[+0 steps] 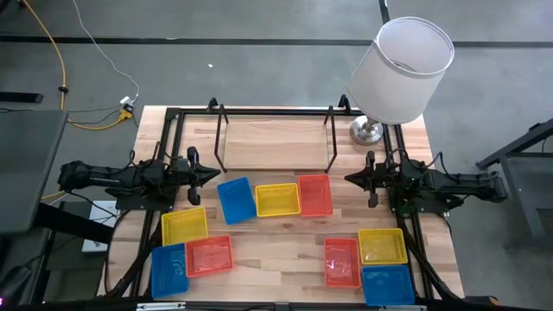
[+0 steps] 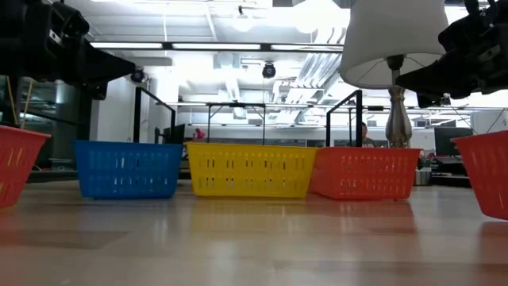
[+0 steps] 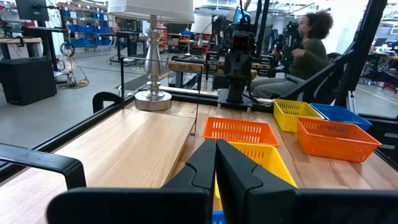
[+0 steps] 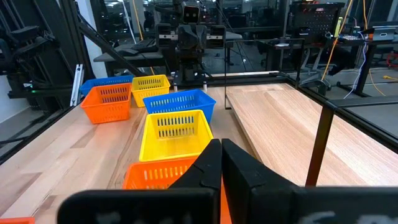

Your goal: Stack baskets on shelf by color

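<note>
Fingers of left gripper (image 1: 210, 174) and right gripper (image 1: 352, 179) clenched on nothing, raised at opposite table sides. Nine baskets on the table: a middle row (image 1: 276, 199) before the bare shelf (image 1: 275, 145), left cluster (image 1: 192, 246), right cluster (image 1: 370, 259). Lamp (image 1: 399, 71) hides the table's corner.

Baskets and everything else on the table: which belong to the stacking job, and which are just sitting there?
Job:
- blue baskets
- yellow baskets
- orange-red baskets
- shelf, nothing on it yet
- left gripper and right gripper, both shut, holding nothing

Just there:
- lamp
- seated person beyond the table
</note>
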